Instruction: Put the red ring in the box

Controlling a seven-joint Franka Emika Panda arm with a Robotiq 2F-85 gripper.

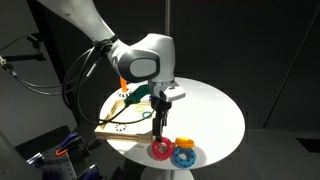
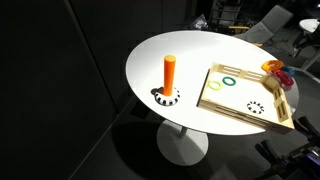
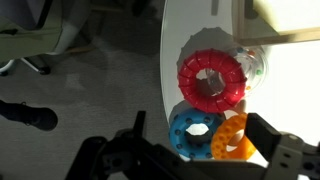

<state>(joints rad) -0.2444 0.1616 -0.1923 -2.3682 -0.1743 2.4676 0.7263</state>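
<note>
The red ring [image 3: 212, 80] lies tilted near the white table's edge, touching a blue ring [image 3: 195, 132] and an orange ring [image 3: 237, 138]. In an exterior view the red ring [image 1: 160, 150] sits at the table's front edge, next to the blue ring [image 1: 183, 156]. The box [image 1: 122, 124] is a shallow light-wood tray to the left of the rings; it also shows in the other exterior view [image 2: 240, 100]. My gripper [image 1: 160, 130] hangs just above the rings, open and empty. In the wrist view its fingers [image 3: 197, 125] straddle the blue and orange rings, below the red ring.
The box holds a thin green ring [image 2: 228, 82] and a black dotted ring [image 2: 255, 108]. An orange peg [image 2: 169, 73] stands upright on a base on the round white table [image 2: 190, 50]. A clear object [image 3: 256, 64] lies behind the red ring. The table edge is close.
</note>
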